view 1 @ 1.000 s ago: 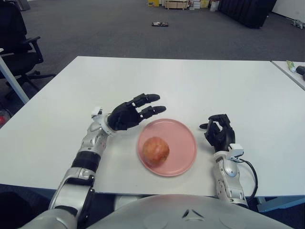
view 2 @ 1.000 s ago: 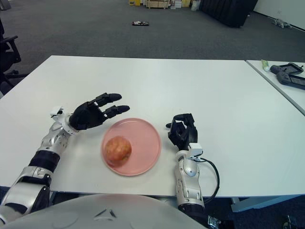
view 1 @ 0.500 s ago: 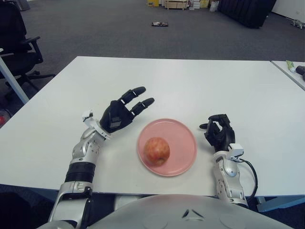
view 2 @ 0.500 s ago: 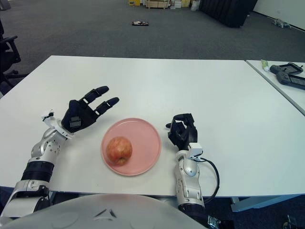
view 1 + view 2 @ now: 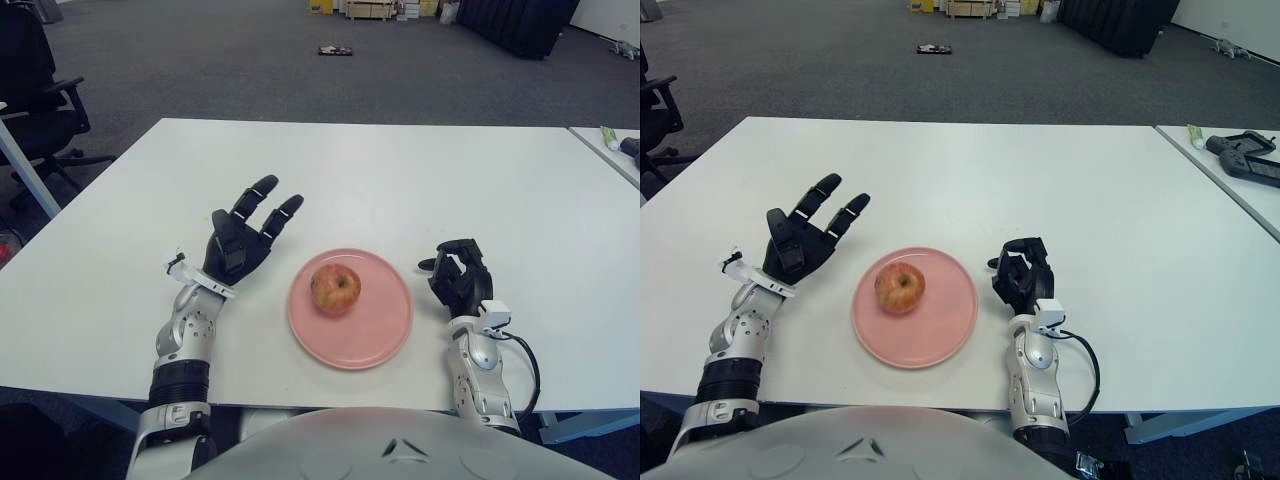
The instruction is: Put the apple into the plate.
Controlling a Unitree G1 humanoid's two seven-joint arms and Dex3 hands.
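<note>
A red-yellow apple (image 5: 335, 289) sits upright inside the pink plate (image 5: 375, 335), a little left of its middle. My left hand (image 5: 243, 235) is raised over the white table to the left of the plate, palm up and fingers spread, holding nothing and apart from the apple. Right of the plate's rim shows my right hand (image 5: 459, 276), its black fingers curled with nothing in them.
The white table (image 5: 400, 170) stretches wide behind the plate. A second table (image 5: 1230, 165) at the right edge carries dark devices and a small tube. An office chair (image 5: 40, 100) stands at the far left on the grey carpet.
My left hand has drawn back to the left, away from the plate, and turned its fingers upward. The apple rolled from the plate's front left toward its middle and now stands upright.
</note>
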